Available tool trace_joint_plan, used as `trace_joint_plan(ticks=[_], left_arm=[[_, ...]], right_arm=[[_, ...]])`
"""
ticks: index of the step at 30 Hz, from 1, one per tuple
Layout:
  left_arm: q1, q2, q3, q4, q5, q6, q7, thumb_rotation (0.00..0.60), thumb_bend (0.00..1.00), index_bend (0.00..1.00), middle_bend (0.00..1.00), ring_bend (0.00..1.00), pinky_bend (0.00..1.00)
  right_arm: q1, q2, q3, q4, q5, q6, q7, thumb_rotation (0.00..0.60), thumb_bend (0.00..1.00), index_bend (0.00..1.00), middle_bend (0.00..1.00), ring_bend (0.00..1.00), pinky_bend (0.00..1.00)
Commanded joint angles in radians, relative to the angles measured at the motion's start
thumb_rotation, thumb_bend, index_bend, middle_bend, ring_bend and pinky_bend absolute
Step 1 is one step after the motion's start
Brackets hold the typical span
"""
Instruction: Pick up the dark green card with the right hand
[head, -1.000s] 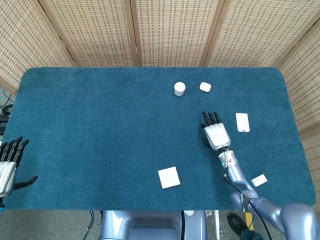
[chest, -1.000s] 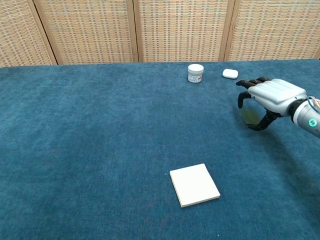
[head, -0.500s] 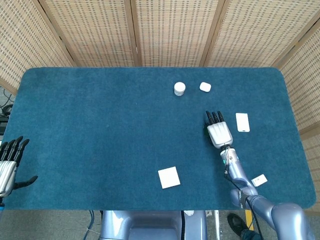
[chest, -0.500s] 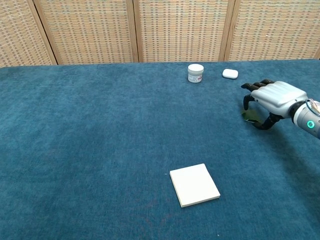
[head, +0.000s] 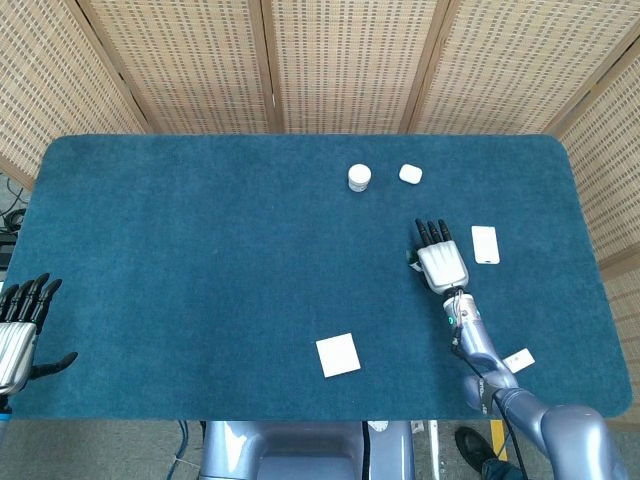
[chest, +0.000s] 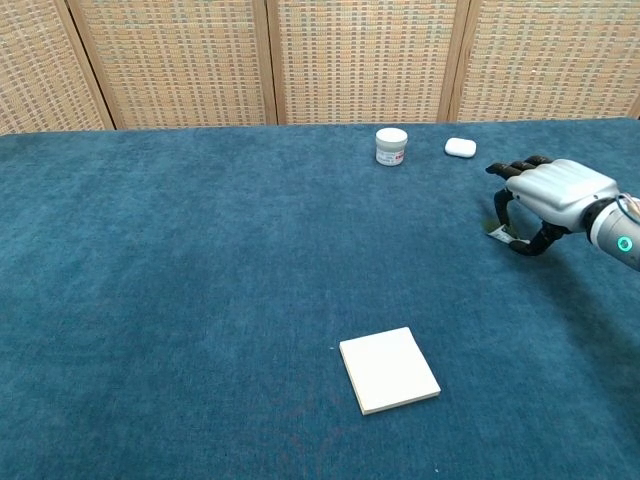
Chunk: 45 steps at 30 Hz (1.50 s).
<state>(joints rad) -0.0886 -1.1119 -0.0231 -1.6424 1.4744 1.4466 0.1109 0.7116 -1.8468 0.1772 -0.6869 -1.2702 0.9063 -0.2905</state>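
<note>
The dark green card (chest: 499, 232) lies on the blue cloth at the right, mostly hidden under my right hand (chest: 548, 196). Only a sliver of the card (head: 411, 262) shows beside my right hand (head: 440, 264) in the head view. In the chest view the index finger curls down over the card's far side and the thumb comes in from the near side, pinching it; its near edge looks slightly raised. My left hand (head: 20, 330) hangs by the table's front left corner with fingers apart, holding nothing.
A white jar (head: 359, 178) and a small white case (head: 410, 174) stand behind the right hand. A white card (head: 485, 244) lies just to its right. A white square pad (head: 338, 354) and a small white piece (head: 518, 360) lie near the front edge.
My right hand has shifted right and settled over the card, which showed more plainly before. Its index finger and thumb have closed in on the card. The left hand has not moved.
</note>
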Motion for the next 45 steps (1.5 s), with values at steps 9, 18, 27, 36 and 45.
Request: trace_joint_plan(ticks=[9, 18, 27, 36, 45], left_arm=[[0.000, 0.002, 0.000, 0.000, 0.000, 0.001, -0.004, 0.600, 0.00, 0.00, 0.00, 0.00, 0.00], [-0.001, 0.002, 0.000, -0.001, -0.002, -0.001, -0.003, 0.600, 0.00, 0.00, 0.00, 0.00, 0.00], [-0.003, 0.001, -0.002, -0.001, -0.006, -0.004, -0.001, 0.600, 0.00, 0.00, 0.00, 0.00, 0.00], [-0.007, -0.002, -0.005, -0.002, -0.015, -0.012, 0.007, 0.600, 0.00, 0.00, 0.00, 0.00, 0.00], [-0.013, 0.003, -0.009, -0.002, -0.027, -0.025, 0.000, 0.600, 0.00, 0.00, 0.00, 0.00, 0.00]], right_arm=[[0.005, 0.038, 0.012, -0.073, 0.030, -0.067, 0.012, 0.600, 0.48, 0.53, 0.00, 0.00, 0.00], [0.007, 0.051, 0.010, -0.094, 0.036, -0.083, 0.011, 0.600, 0.58, 0.66, 0.00, 0.00, 0.00], [0.033, 0.057, 0.035, -0.074, 0.037, -0.072, 0.022, 0.600, 0.62, 0.68, 0.02, 0.00, 0.00], [0.160, 0.035, 0.137, 0.130, 0.057, -0.017, -0.047, 0.600, 0.62, 0.68, 0.04, 0.00, 0.00], [0.173, 0.082, 0.152, 0.121, 0.029, 0.090, 0.010, 0.600, 0.62, 0.68, 0.05, 0.00, 0.00]])
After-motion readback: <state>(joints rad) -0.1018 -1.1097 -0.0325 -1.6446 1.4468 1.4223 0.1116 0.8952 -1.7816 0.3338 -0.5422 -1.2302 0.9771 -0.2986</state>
